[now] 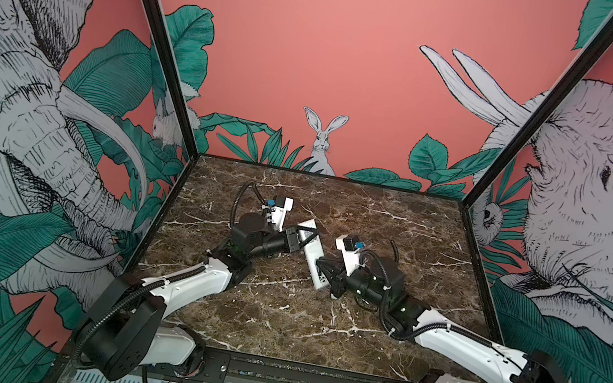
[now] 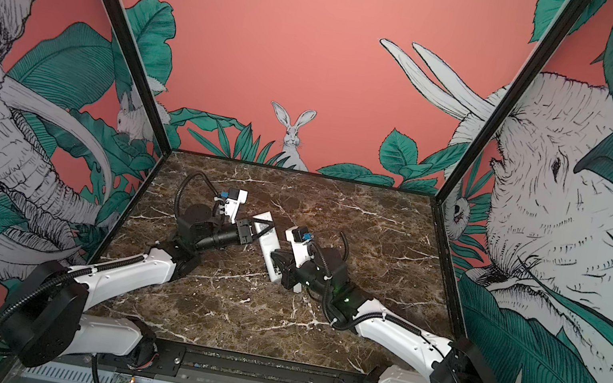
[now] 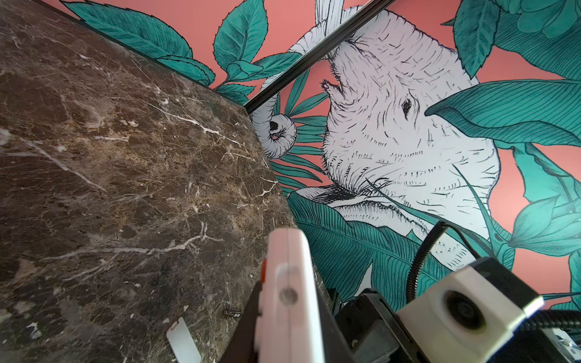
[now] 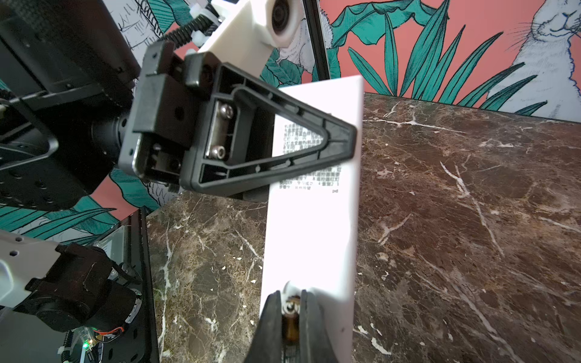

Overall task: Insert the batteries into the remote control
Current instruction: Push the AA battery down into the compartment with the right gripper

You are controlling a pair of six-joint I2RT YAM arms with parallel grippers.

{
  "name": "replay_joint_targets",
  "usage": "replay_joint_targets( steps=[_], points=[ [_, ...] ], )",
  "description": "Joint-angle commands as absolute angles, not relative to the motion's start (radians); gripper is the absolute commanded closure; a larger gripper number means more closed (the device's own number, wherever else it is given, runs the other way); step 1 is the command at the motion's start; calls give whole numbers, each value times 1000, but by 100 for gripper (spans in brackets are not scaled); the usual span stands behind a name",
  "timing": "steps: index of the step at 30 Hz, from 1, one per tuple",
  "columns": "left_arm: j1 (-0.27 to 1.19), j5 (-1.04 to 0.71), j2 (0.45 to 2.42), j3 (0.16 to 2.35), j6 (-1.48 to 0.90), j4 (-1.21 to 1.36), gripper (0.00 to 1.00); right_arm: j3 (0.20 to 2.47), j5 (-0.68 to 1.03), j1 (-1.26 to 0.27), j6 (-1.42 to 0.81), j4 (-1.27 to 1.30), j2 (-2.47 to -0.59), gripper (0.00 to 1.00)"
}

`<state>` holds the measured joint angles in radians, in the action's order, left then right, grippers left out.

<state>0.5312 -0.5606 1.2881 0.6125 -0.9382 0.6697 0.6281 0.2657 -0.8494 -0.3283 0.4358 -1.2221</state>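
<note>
Marble, dark brown with white veins, makes the worktop (image 1: pixel 315 329). It is boxed in by black frame posts (image 1: pixel 158 37) and coral-pink walls (image 1: pixel 319 55) painted with green leaves, elephants and a rabbit (image 1: pixel 322 136), which sits at upper centre of both top views.

At mid-frame in both top views the white remote control (image 1: pixel 313 255) slants from upper left to lower right, plain back up, with small printed text on it. The left tool (image 1: pixel 312 237) is clamped narrow across the remote's far end, and its black upper half covers part of the print. The right tool (image 4: pixel 290 298) meets the near end, pinched tight on a battery (image 4: pixel 290 325). This is a small brownish cylinder whose metal tip sits at a notch in the remote's end.

In the top views the right wrist and its white camera block (image 1: pixel 347 250) hide that battery. The left wrist view shows a second battery (image 3: pixel 232 312) lying on the marble, near but apart from a small white cover plate (image 3: pixel 184 341).
</note>
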Motion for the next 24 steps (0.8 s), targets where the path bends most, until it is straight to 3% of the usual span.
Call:
replay_joint_targets(
  steps=[1,24],
  points=[
    [533,-568,1250,601,-954,744,100,614,269,-856,-329,472,-1220,100],
    [533,-560,1226,587,-954,758,100,620,264,-867,-319,434,-1222,98]
  ],
)
